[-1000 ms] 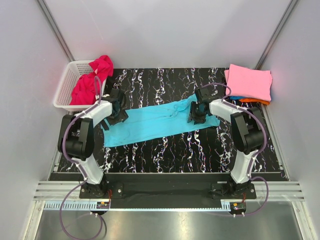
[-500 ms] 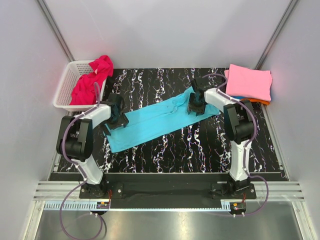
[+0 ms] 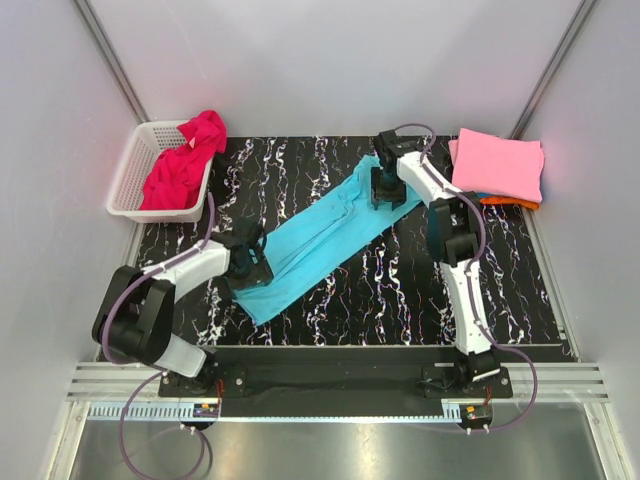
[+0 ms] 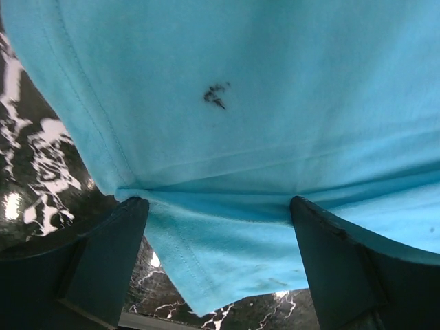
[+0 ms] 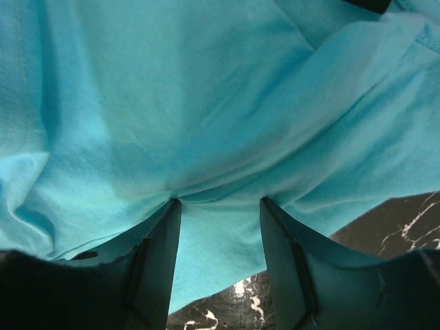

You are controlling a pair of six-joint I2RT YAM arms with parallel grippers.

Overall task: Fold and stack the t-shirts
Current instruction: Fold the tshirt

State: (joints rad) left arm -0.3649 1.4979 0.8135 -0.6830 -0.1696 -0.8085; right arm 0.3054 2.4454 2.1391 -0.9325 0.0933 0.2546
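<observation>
While the turquoise t-shirt (image 3: 315, 235) lies diagonally on the marbled table (image 3: 400, 285), the wide-spread left gripper (image 3: 252, 268) and half-open right gripper (image 3: 383, 190) straddle its ends without visibly pinching cloth, so they should flatten it evenly before folding

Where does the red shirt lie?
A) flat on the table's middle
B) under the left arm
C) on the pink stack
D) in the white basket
D: the red shirt sits bunched in the basket at the table's far left corner, partly hanging over its rim.
</observation>
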